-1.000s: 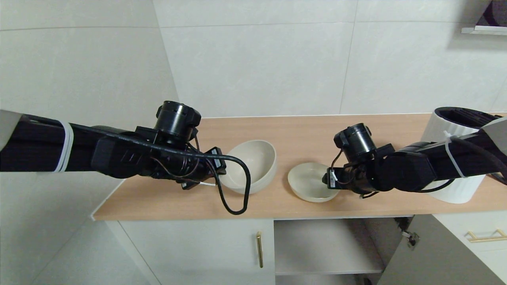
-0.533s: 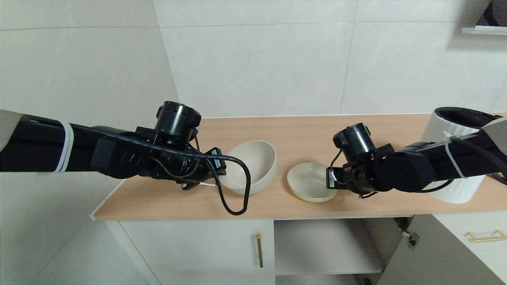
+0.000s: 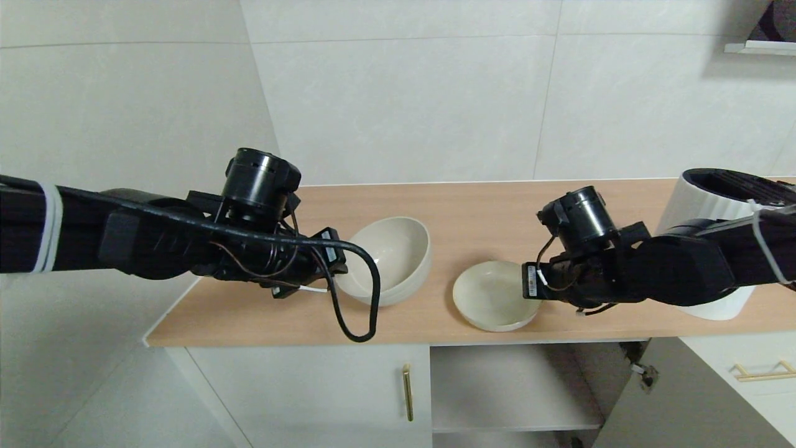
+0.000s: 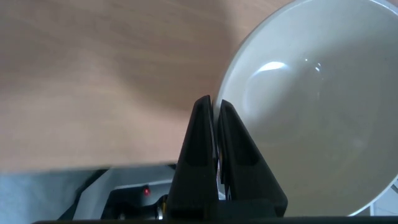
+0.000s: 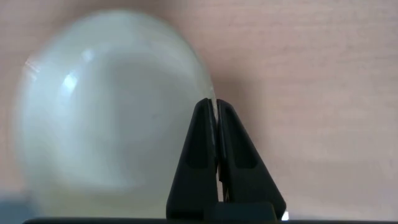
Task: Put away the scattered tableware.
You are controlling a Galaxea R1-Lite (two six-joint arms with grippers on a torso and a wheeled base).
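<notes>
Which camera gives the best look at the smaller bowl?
Head view: the smaller bowl shows whole, rim in the right gripper. The right wrist view shows it partly cut off; the left wrist view faces the larger bowl.

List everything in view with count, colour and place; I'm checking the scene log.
large bowl: 1, cream, tilted on the countertop, left of centre
small bowl: 1, cream, right of centre, near the countertop's front edge
ribbed container: 1, white with dark inside, right end of the countertop
countertop: 1, light wood, along the tiled wall
cabinet: 1, white, under the countertop, middle compartment open
handles: 2, gold, on the cabinet front
left tool: 1, black, shut on the large bowl's rim
right tool: 1, black, shut on the small bowl's rim
</notes>
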